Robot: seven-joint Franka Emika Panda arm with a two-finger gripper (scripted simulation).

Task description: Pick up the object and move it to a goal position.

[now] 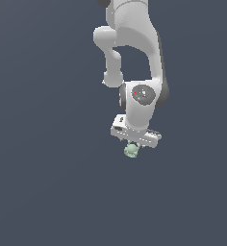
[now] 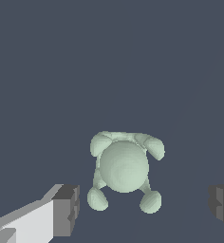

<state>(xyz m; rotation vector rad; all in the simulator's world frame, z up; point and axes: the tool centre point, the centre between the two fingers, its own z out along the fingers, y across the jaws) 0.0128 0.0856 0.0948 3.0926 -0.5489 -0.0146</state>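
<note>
The object (image 1: 131, 151) is a small pale mint-green lumpy item with rounded knobs. In the exterior view it lies on the dark grey floor just below my white gripper (image 1: 133, 143), whose fingers are hidden behind the hand. In the wrist view the object (image 2: 124, 167) lies between my two dark finger pads (image 2: 66, 210), which stand wide apart on either side of it and do not touch it. My gripper (image 2: 144, 208) is open and empty.
The white arm (image 1: 134, 57) rises above the gripper toward the top of the exterior view. The dark grey floor (image 1: 48, 168) surrounds the object. No other objects or goal marker show.
</note>
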